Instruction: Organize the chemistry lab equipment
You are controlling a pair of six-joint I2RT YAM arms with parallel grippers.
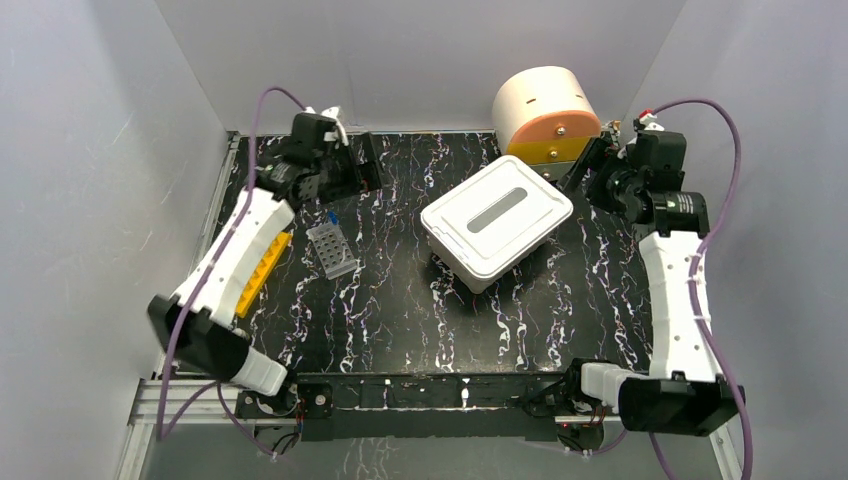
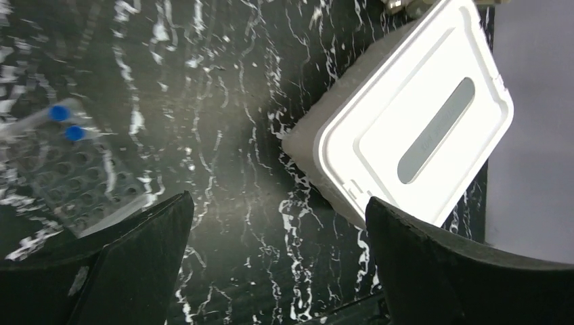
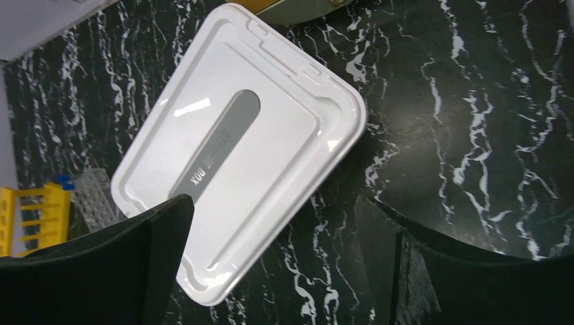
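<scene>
A grey tube rack (image 1: 333, 250) lies on the black marbled table at centre left, with blue-capped clear tubes (image 1: 331, 217) at its far end; both show in the left wrist view, rack (image 2: 74, 183) and tubes (image 2: 64, 122). A white lidded box (image 1: 497, 221) sits closed in the middle; it also shows in the left wrist view (image 2: 420, 115) and the right wrist view (image 3: 237, 142). My left gripper (image 1: 360, 165) is open and empty, raised at the back left. My right gripper (image 1: 590, 160) is open and empty at the back right, beside the box. Tongs, loop, triangle and rod are out of view.
A cream and orange cylinder (image 1: 545, 112) stands at the back right, close to my right gripper. A yellow rack (image 1: 262, 270) lies under my left arm, also visible in the right wrist view (image 3: 30, 210). Grey walls enclose the table on three sides.
</scene>
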